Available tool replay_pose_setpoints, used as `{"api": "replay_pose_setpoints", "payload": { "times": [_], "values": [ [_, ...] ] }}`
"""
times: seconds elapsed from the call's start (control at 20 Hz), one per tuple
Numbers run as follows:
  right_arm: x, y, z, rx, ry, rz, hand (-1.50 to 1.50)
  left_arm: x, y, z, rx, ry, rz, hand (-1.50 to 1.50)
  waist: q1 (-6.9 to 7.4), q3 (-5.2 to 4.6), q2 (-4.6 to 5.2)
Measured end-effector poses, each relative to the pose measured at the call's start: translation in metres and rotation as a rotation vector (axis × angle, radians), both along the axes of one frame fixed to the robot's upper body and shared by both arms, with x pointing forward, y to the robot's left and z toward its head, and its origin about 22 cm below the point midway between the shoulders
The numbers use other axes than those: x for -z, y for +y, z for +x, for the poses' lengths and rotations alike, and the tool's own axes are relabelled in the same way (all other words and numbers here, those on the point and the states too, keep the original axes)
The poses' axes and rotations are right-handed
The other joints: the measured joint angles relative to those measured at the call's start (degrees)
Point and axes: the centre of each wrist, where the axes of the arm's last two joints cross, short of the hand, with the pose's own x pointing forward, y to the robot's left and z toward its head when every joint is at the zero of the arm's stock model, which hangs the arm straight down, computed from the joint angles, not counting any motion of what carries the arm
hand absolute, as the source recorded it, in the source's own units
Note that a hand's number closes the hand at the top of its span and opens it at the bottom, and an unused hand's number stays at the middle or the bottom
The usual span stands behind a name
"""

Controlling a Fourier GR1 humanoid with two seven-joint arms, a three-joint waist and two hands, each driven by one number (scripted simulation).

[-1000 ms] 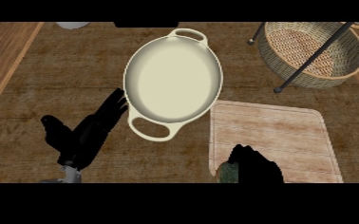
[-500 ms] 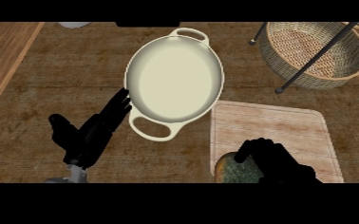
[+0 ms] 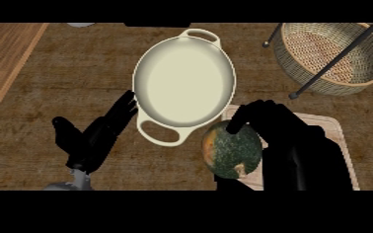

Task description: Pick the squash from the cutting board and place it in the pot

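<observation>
A kitchen: a dark wood-grain counter carries a cream two-handled pot at centre, a pale cutting board at four o'clock, and a woven wicker basket at two o'clock.

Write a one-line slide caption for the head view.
Right hand curled round the squash beside the empty pot; left hand open near its handle.

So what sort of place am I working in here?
Most likely a kitchen counter: a cream pot on a brown worktop, a cutting board, a wicker basket, and a squash in the right hand.
</observation>
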Motion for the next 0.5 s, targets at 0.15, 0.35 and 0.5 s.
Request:
{"api": "replay_pose_setpoints", "payload": {
  "times": [0.15,0.35,0.5],
  "values": [
    [-0.011,0.008,0.024,-0.005,0.007,0.006,1.5,-0.001,0.002,0.005,0.002,0.0,-0.002,0.0,0.11,0.01,0.06],
    [-0.026,0.017,0.063,-0.009,0.039,0.014,1.5,0.0,-0.002,0.003,0.008,-0.004,-0.008,0.0,0.36,0.04,0.08],
    [-0.035,0.027,0.094,-0.011,0.073,0.014,1.5,0.002,0.002,0.006,0.011,-0.003,-0.004,0.0,0.39,0.05,0.17]
  ]
}}
